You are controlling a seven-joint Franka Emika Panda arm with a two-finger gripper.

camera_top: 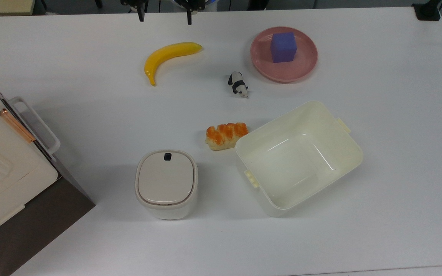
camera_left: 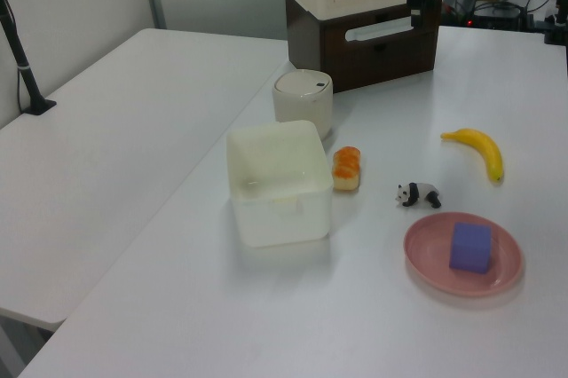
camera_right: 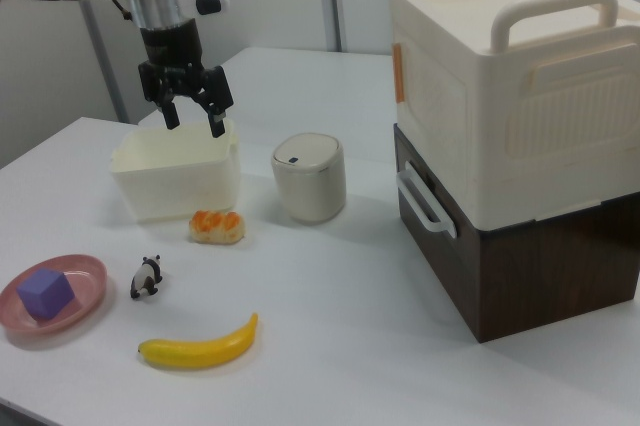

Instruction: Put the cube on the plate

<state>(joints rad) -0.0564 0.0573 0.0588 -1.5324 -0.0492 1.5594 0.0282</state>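
In the top view we see the cube (camera_top: 283,46) sitting on the plate (camera_top: 283,54), while the claw (camera_top: 164,17) hangs spread wide and empty at the desk's (camera_top: 90,99) far edge. The left view shows cube (camera_left: 470,247) on plate (camera_left: 462,254). In the right view the claw (camera_right: 194,121) gapes empty, high above the desk.

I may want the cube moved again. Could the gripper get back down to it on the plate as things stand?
Probably yes: the gripper hangs open and empty, and the cube sits uncovered on the plate.
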